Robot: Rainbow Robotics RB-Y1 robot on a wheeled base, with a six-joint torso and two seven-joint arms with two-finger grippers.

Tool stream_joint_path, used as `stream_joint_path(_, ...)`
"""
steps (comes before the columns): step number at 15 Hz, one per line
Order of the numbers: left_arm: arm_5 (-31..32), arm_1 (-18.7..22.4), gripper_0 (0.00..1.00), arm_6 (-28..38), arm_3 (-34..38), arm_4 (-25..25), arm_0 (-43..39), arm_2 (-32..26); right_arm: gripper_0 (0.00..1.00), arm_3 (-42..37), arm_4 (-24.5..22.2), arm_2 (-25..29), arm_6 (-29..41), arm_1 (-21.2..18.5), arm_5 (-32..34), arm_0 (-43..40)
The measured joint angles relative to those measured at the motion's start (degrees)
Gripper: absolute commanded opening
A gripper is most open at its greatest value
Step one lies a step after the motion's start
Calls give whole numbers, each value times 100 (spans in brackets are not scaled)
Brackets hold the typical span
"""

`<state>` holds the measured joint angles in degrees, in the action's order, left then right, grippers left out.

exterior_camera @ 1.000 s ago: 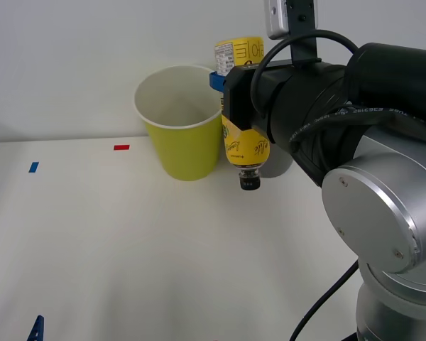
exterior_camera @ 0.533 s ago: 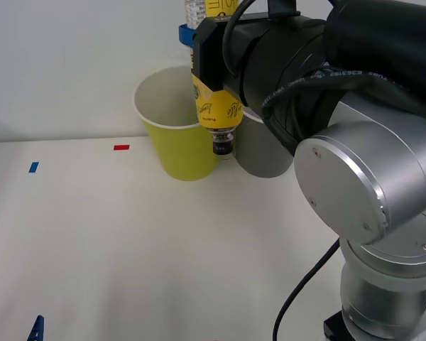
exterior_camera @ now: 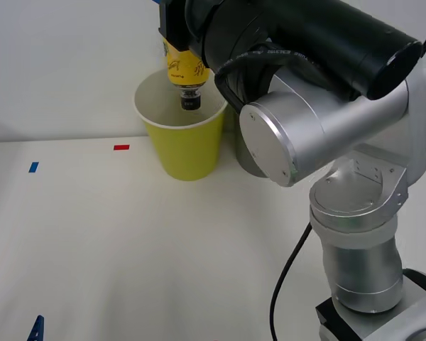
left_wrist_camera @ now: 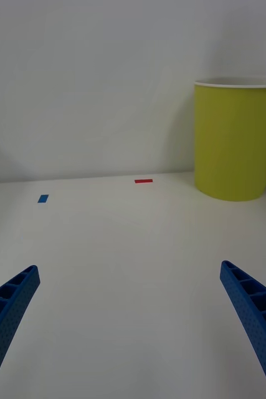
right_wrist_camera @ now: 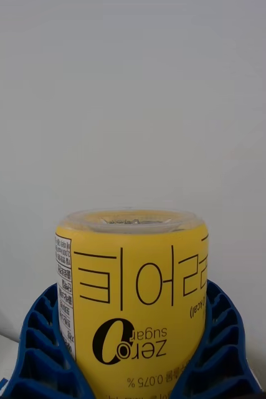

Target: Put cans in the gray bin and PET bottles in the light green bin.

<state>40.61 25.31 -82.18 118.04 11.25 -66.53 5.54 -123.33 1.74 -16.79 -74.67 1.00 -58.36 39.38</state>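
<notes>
My right gripper (right_wrist_camera: pixel 133 358) is shut on the PET bottle (exterior_camera: pixel 184 65), its blue fingers (right_wrist_camera: pixel 40 340) clasping both sides of the yellow label. The bottle hangs upside down, its black cap (exterior_camera: pixel 191 103) pointing down over the open mouth of the light green bin (exterior_camera: pixel 183 145), above the rim. The gray bin (exterior_camera: pixel 243 155) stands just right of the green one, mostly hidden behind my right arm. My left gripper (left_wrist_camera: pixel 133 324) is open and low over the near left part of the table, far from both bins.
A red tape mark (exterior_camera: pixel 121 148) and a blue tape mark (exterior_camera: pixel 33 167) lie on the white table left of the bins. A white wall rises close behind the bins. A black cable (exterior_camera: pixel 287 273) hangs by my right arm's base.
My right arm has carried the inverted bottle up and to the left, from in front of the gray bin to over the light green bin's mouth. The left arm has not moved.
</notes>
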Motion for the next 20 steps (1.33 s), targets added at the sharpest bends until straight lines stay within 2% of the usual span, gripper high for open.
stream_joint_path(4, 0, 0, 100, 0, 0, 0, 0, 0, 0, 868, -20, -20, 22, -56, 1160, 124)
stream_joint_path(7, 0, 0, 100, 0, 0, 0, 0, 0, 0, 1286, -109, -50, 66, -132, 1679, 181)
stream_joint_path(15, 0, 0, 100, 0, 0, 0, 0, 0, 0, 2870, -646, -74, 193, -182, 3376, 493)
stream_joint_path(20, 0, 0, 100, 0, 0, 0, 0, 0, 0, 3294, -776, -71, 301, -313, 3716, 616)
